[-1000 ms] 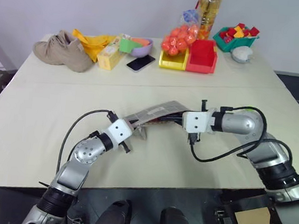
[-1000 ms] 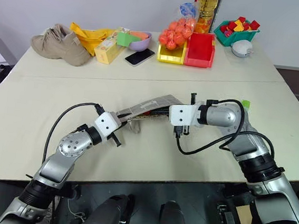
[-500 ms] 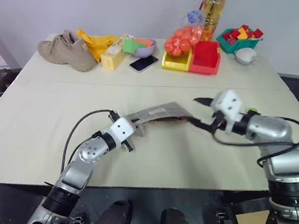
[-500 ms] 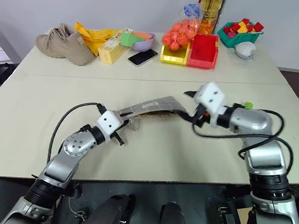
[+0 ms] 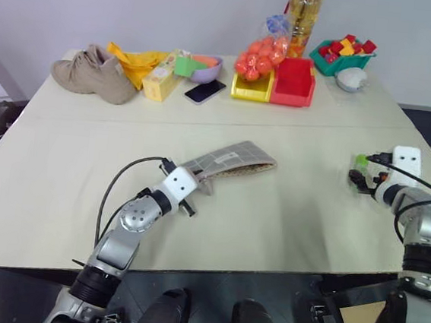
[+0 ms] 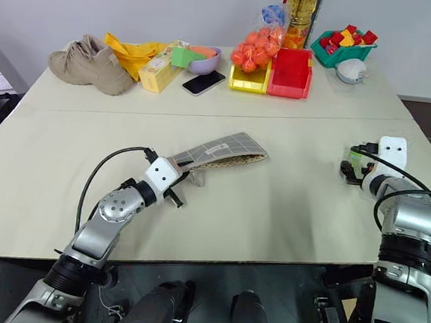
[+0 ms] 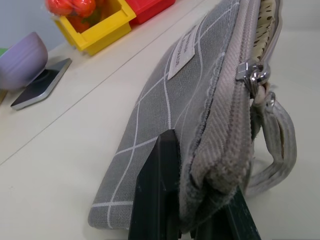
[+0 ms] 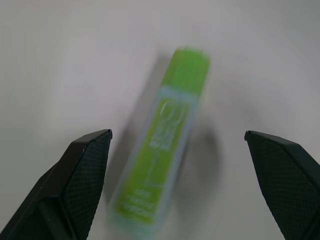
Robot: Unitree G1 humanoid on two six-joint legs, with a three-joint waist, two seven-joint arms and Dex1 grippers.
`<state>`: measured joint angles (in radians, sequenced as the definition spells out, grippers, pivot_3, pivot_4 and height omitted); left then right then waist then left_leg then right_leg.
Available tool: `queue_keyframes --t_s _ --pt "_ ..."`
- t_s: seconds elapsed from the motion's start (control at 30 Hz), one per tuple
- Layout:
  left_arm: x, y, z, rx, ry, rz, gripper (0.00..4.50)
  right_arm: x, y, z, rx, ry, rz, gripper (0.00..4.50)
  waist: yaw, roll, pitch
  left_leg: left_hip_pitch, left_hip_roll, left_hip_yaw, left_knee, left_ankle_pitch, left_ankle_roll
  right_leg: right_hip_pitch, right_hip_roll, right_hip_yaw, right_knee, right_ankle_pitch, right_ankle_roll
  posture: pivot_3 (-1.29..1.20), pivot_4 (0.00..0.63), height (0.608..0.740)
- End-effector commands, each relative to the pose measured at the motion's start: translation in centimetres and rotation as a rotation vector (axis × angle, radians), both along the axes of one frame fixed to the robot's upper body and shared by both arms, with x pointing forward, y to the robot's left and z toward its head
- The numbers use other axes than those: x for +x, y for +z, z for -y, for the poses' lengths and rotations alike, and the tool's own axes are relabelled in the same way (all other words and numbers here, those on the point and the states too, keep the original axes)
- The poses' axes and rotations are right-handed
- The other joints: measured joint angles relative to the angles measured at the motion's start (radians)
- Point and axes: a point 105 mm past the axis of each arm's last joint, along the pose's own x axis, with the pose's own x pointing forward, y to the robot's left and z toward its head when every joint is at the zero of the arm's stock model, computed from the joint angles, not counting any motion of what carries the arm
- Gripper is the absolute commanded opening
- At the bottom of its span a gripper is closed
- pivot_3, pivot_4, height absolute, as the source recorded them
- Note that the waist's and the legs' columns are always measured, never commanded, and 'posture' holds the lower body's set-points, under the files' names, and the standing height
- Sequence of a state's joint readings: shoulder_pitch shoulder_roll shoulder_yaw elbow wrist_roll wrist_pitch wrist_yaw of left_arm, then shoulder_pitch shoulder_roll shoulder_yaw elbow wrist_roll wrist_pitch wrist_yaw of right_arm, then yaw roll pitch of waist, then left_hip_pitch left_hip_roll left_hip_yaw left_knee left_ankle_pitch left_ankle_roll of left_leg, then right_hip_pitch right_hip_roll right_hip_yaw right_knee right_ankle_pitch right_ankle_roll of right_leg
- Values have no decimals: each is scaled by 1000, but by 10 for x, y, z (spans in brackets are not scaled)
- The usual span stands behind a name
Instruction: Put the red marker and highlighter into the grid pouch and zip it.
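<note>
right gripper (image 8: 177, 185) swung from grey grid fabric pouch (image 5: 227, 159) to light-green plastic highlighter (image 8: 165, 165), jaws spread | left gripper (image 7: 192, 220) clamps pouch end | highlighter light, slick; grip mid-barrel

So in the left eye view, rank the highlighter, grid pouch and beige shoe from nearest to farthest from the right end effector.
1. Highlighter: right beside the right end effector, near the table's right edge.
2. Grid pouch: mid-table.
3. Beige shoe: far left corner.

The grid pouch (image 5: 227, 161) lies mid-table, the highlighter (image 8: 165, 150) far right.
</note>
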<state>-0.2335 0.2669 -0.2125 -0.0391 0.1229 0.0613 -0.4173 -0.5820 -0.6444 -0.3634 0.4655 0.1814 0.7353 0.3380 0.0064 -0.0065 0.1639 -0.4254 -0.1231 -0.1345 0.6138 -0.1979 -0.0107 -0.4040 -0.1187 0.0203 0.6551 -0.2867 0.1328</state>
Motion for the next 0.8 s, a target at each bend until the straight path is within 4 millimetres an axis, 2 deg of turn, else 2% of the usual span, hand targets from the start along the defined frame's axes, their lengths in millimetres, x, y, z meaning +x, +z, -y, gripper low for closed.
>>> queue_keyframes --t_s 0.03,0.1,0.17,0.3,0.37,0.47,0.5,0.53,0.63,0.7,0.8 --pt "-2 5 5 -9 -10 19 0 3 7 6 30 -32 24 4396 2 0 0 0 0 0 0 0 0 0 0 0 0 0 0 0 150 740" --pt "-2 5 5 -12 -6 18 0 4 7 5 48 -31 31 3854 4 0 0 0 0 0 1 0 0 1 0 0 0 0 0 0 150 740" --pt "-2 5 4 -12 -2 18 0 4 10 4 59 -27 43 3096 3 0 0 0 0 0 1 0 0 1 0 0 0 0 0 0 150 740" --pt "-2 5 2 -11 3 17 0 7 18 -2 22 16 67 913 1 0 0 0 0 0 1 0 0 1 0 0 0 0 0 0 150 740" --pt "1 6 0 -13 14 19 0 10 33 -13 -117 124 115 881 0 0 0 0 0 0 0 0 0 1 0 0 0 0 0 0 150 740" --pt "7 13 -5 -52 50 20 0 9 55 -64 -458 489 180 881 -2 2 0 0 0 0 1 0 0 0 0 0 0 0 0 0 150 740" --pt "9 15 -6 -62 58 21 0 5 59 -80 -519 595 206 881 -4 2 0 0 0 0 1 0 0 0 0 0 0 0 0 0 150 740" --pt "10 17 -7 -72 62 23 0 -2 66 -104 -544 740 251 881 -5 2 0 0 0 0 1 0 0 0 0 0 0 0 1 0 150 740" --pt "12 20 -7 -80 66 28 0 -21 75 -144 -551 980 319 881 -15 1 0 0 0 -1 1 0 0 1 1 -1 0 0 1 0 150 740" --pt "13 21 -7 -82 67 33 0 -31 75 -160 -552 1081 318 881 -15 1 0 0 0 -1 1 0 0 1 1 -2 0 0 1 0 150 740" --pt "13 22 -7 -85 70 35 0 -35 74 -168 -559 1132 311 881 -11 1 1 0 0 -2 1 0 0 1 0 -2 0 0 1 0 150 740"
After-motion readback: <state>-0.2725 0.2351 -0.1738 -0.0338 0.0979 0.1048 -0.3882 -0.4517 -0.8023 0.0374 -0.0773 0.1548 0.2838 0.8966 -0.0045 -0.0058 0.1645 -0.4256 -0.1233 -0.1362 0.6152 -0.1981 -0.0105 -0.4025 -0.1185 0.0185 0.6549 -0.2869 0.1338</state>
